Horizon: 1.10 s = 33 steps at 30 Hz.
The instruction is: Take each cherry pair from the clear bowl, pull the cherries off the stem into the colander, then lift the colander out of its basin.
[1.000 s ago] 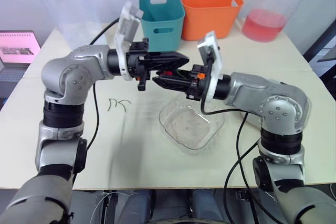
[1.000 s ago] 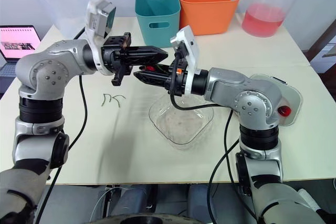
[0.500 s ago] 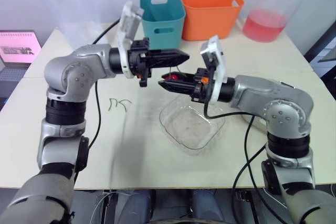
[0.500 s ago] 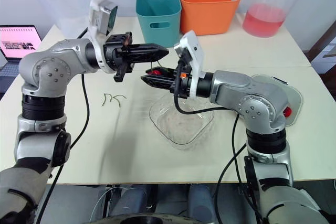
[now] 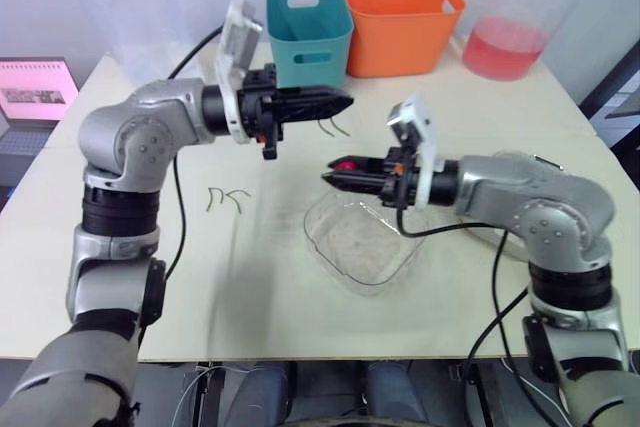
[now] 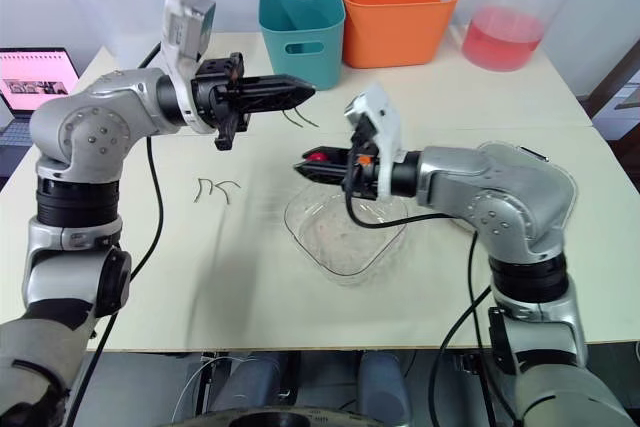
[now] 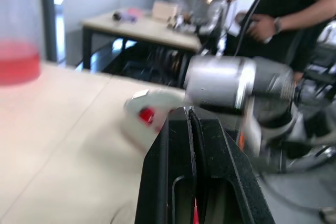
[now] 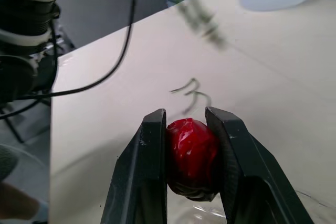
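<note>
Just split: cherry (image 8: 191, 156) off its stem (image 5: 331, 127), hands drawn well apart (were tip to tip a second ago). Glossy red, whole, pinched between right hand (image 5: 331, 177) fingers above far edge of clear bowl (image 5: 318, 247). Left hand (image 5: 347, 100) clamped on the bare stem, over counter (image 5: 250, 277). Reads as pull done; drop into colander (image 7: 149, 100) pending.

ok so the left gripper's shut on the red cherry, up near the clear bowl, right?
Not the left. The right gripper is shut on the red cherry, up near the clear bowl; the right wrist view shows it between the fingers. The left gripper holds just a stem.
</note>
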Tool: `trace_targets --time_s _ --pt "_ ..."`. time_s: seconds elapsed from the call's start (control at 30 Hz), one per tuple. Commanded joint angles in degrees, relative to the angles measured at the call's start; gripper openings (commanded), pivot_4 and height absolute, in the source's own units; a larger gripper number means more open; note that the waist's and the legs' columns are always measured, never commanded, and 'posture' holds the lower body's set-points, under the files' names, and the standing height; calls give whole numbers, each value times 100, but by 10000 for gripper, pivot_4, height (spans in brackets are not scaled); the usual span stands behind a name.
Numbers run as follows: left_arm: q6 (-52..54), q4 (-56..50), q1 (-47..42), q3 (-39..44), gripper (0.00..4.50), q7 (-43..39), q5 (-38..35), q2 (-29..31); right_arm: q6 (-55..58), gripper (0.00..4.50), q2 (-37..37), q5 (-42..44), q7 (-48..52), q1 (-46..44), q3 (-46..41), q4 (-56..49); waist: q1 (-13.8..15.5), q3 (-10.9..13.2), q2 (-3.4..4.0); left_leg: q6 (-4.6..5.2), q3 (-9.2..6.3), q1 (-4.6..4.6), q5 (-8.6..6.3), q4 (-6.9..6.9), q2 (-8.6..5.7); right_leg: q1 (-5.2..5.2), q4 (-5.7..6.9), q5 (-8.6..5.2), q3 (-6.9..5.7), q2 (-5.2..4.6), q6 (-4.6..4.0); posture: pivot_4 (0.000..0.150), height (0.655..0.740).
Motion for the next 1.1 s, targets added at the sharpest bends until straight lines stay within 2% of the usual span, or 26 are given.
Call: trace_targets --time_s 0.03,0.13,0.27,0.4,0.63,0.73,0.87,0.9,1.03,1.1 --pt "-303 -211 119 -13 0 -119 165 129 -295 10472 -1128 -411 386 476 -800 102 46 1 -2 1 -1 -2 0 0 -1 3 -4 0 -2 -1 0 1500 7400" --pt "-384 -226 235 -32 0 -143 221 153 -768 10472 -2072 -1020 688 981 -1116 610 53 2 -3 7 3 -4 -4 2 -10 12 -17 0 -2 -6 0 1500 7400" --pt "-528 -262 395 -157 0 -226 349 184 -1507 10472 -2808 -1771 1042 1740 -1380 1352 -5 1 -2 13 15 1 -8 -1 -7 15 -20 0 -2 3 0 1500 7400" --pt "-620 -269 435 -278 0 -267 439 110 -2031 10472 -3012 -2251 1178 2132 -1466 1987 -29 0 -1 12 29 5 -7 -1 -2 13 -15 0 2 6 0 1500 7400" --pt "-590 -307 441 -284 0 -293 456 119 -2129 10472 -3074 -2523 1436 2435 -1559 2142 4 0 0 7 23 5 -4 2 3 14 -11 0 3 2 0 1500 7400" --pt "-557 -330 467 -259 0 -289 443 154 -2063 20915 -3097 -2547 1505 2462 -1625 2080 12 0 0 6 19 5 -3 2 3 14 -11 0 3 2 0 1500 7400" --pt "-563 -301 476 -235 0 -255 451 187 -1946 41978 -3174 -2545 1594 2388 -1693 2031 12 0 0 6 18 5 -3 2 3 15 -12 0 3 2 0 1500 7400" --pt "-559 -288 474 -221 0 -252 445 194 -1920 44720 -3200 -2525 1637 2378 -1720 2012 12 0 0 6 18 5 -3 2 3 15 -12 0 2 2 0 1500 7400" --pt "-468 -232 444 -57 0 -158 351 226 -1737 44720 -3219 -2272 1727 2055 -1874 1847 1 0 0 6 18 5 -3 1 4 15 -14 0 3 2 0 1500 7400" --pt "-369 -183 441 86 0 -45 281 247 -1397 44720 -3058 -1812 1768 1580 -1842 1533 -24 0 3 6 18 6 -3 1 5 14 -13 0 3 3 0 1500 7400"
